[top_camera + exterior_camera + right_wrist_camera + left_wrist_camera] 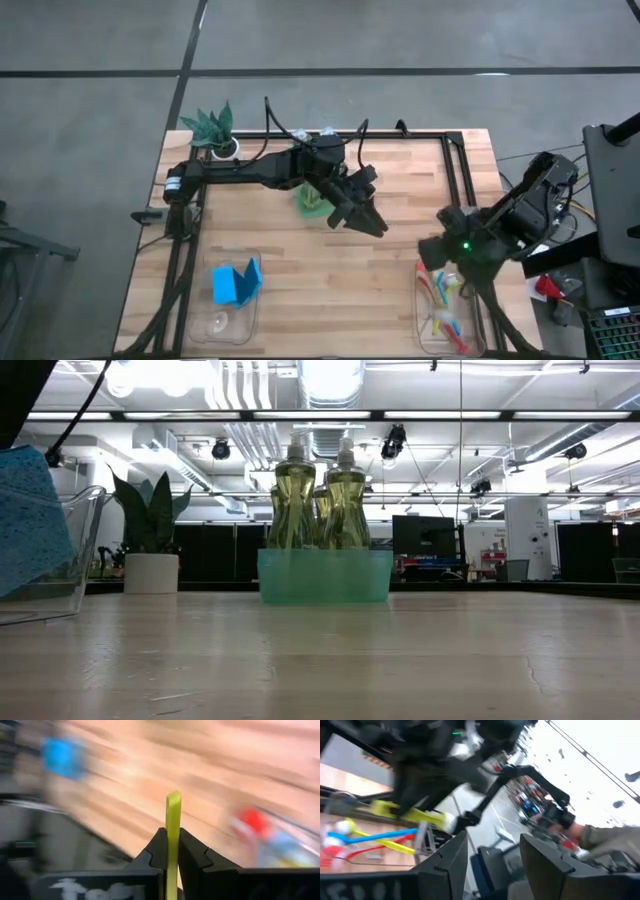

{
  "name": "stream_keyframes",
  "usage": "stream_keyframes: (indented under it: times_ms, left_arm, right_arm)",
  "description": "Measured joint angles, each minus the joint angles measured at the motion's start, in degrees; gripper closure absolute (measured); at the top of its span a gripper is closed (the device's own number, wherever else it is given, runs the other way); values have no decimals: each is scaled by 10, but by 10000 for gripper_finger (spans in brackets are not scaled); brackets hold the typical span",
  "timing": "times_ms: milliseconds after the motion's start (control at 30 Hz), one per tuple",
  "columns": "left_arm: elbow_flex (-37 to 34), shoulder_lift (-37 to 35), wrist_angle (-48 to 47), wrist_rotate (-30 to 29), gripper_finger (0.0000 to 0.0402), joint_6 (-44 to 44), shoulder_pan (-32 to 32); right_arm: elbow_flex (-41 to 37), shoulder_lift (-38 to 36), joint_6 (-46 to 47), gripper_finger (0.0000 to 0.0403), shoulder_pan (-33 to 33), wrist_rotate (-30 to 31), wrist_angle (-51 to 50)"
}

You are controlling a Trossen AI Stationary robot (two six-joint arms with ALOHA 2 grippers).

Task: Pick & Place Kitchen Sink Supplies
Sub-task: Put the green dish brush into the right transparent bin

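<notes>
My right gripper [437,252] hovers over the clear bin [447,345] at the table's right near corner. It is shut on a yellow brush [173,815]. The left wrist view shows that brush [407,813] with its white head [448,822] above blue, yellow and red brushes [367,841] lying in the bin. My left gripper [362,212] is open above the middle of the table, holding nothing, just right of the green tray [325,578]. Bottles of yellow-green liquid [320,495] stand upright in the tray. Blue sponges [237,282] stand in the left near bin. My right gripper pinches the yellow brush's slim handle [173,851] between its two fingers. A short end of the handle [173,802] sticks out past the fingertips. The brush is lifted clear above the bin and lies roughly level, its white head at the free end.
A white-potted plant with teal leaves [215,128] stands at the far left corner. A black frame [455,165] runs along the far and right edges. Bare wood lies between the two near bins. The left arm covers most of the tray in the high view.
</notes>
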Motion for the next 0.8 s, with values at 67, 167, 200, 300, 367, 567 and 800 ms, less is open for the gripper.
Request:
stream_keyframes:
  times_ms: [67, 167, 200, 300, 367, 567, 800]
  left_arm:
    - [0, -2, 0, 15, 232, 0, 0]
    - [0, -5, 0, 24, 231, -1, 0]
    - [0, -5, 0, 24, 231, -3, 0]
    - [0, -8, 0, 25, 232, -6, 0]
    - [0, -9, 0, 25, 233, -6, 0]
    - [0, -10, 0, 24, 234, -12, 0]
    - [0, -10, 0, 18, 234, -15, 1]
  right_arm:
    - [0, 16, 35, 387, 4, -79, -64]
    - [-4, 46, 41, 387, 8, -165, -116]
    - [-9, 55, 36, 386, 10, -185, -123]
    - [-28, 76, 36, 382, 12, -191, -117]
    - [-44, 90, 43, 380, 12, -187, -109]
    - [-112, 116, 79, 377, 11, -209, -71]
    - [-201, 117, 96, 376, 5, -223, 41]
